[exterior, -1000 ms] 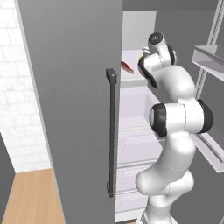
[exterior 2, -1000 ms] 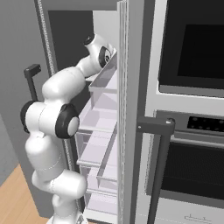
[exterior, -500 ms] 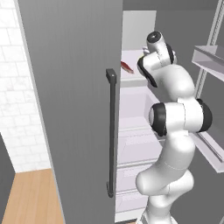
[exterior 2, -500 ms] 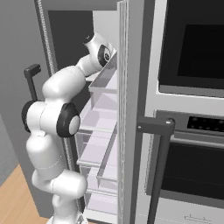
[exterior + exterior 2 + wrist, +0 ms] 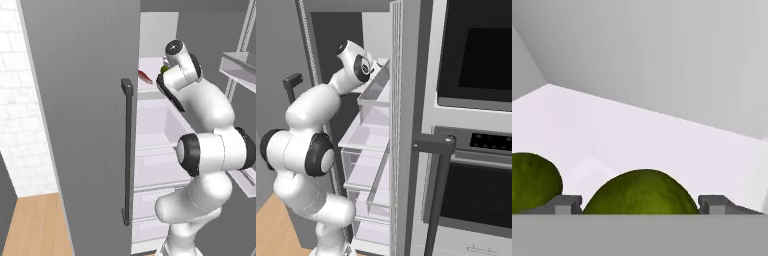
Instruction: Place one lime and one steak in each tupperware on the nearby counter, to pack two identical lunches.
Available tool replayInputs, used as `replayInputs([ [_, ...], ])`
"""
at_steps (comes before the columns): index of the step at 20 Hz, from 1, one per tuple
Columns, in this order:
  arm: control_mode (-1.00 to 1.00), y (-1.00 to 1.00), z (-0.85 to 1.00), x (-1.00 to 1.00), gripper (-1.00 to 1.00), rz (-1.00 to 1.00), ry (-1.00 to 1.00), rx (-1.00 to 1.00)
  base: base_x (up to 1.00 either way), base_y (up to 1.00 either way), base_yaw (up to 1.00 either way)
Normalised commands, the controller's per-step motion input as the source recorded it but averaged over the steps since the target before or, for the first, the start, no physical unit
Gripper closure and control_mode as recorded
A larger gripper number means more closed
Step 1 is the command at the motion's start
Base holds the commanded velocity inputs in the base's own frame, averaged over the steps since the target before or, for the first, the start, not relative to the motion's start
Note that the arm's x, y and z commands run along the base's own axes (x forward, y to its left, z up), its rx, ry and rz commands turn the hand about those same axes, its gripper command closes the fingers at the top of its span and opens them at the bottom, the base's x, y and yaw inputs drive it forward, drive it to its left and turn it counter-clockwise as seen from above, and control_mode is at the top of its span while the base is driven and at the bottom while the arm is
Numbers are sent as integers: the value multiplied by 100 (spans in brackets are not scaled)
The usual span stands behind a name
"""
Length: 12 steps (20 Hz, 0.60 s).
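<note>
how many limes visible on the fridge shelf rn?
2. One lime sits between the fingertips of the hand; a second lime lies at the hand view's left edge, partly cut off. More may be hidden out of frame.

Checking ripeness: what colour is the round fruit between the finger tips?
Dark olive green lime, clearest in the hand view.

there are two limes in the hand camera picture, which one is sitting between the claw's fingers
The larger-looking lime at bottom centre sits between the two fingertips of the claw. The other lime lies off to the left, outside the left fingertip.
</note>
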Motion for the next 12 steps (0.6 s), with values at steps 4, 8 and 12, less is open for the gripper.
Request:
replayInputs([
  [4,-100,15,76,-96,100,-3,0,0,0,0,0],
  [8,-100,22,18,-100,100,0,2,0,0,0,0],
  [12,-100,10,-20,-100,100,11,0,0,0,0,0],
])
